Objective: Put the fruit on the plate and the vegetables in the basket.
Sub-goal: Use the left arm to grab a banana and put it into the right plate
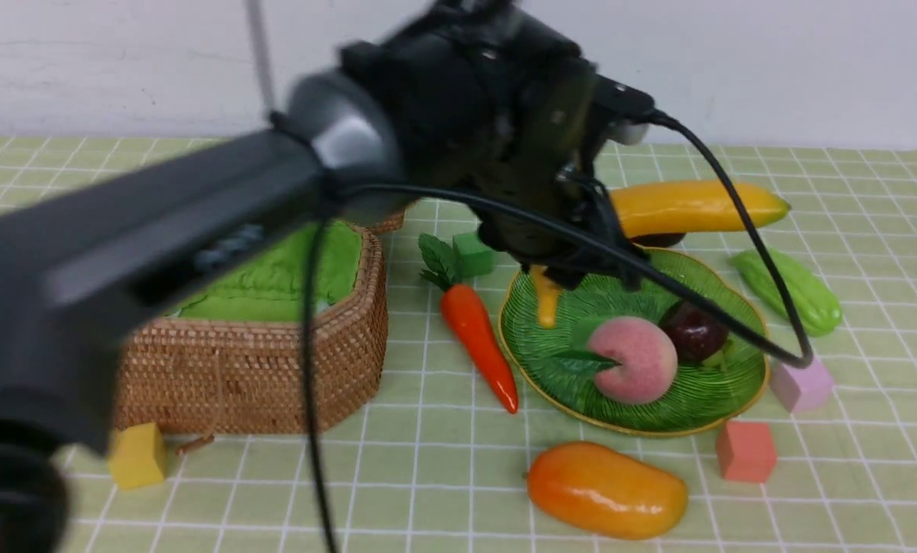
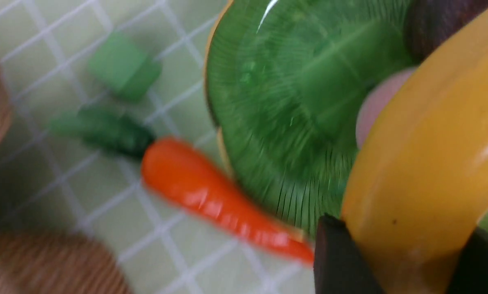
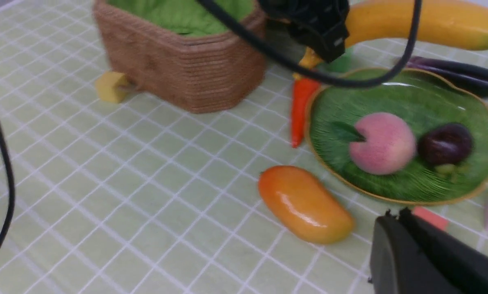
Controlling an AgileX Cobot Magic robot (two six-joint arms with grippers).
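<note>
My left gripper (image 1: 581,246) is shut on the yellow banana (image 1: 689,207) and holds it in the air above the far side of the green leaf-shaped plate (image 1: 704,399). In the left wrist view both black fingers (image 2: 338,257) press the banana (image 2: 424,163). A pink peach (image 1: 633,359) and a dark mangosteen (image 1: 695,330) lie on the plate. The mango (image 1: 606,488) lies on the cloth in front of the plate. The carrot (image 1: 478,338) lies between plate and wicker basket (image 1: 274,361). The bitter gourd (image 1: 789,290) is right of the plate, the eggplant (image 3: 456,75) behind it. My right gripper (image 3: 395,214) is shut and empty, high above the table.
Foam cubes are scattered about: yellow (image 1: 137,455) by the basket's front corner, green (image 1: 474,253) by the carrot leaves, lilac (image 1: 802,384) and salmon (image 1: 746,450) at the plate's right front. A black cable (image 1: 720,299) hangs over the plate. The basket's green lining (image 1: 289,269) is bare.
</note>
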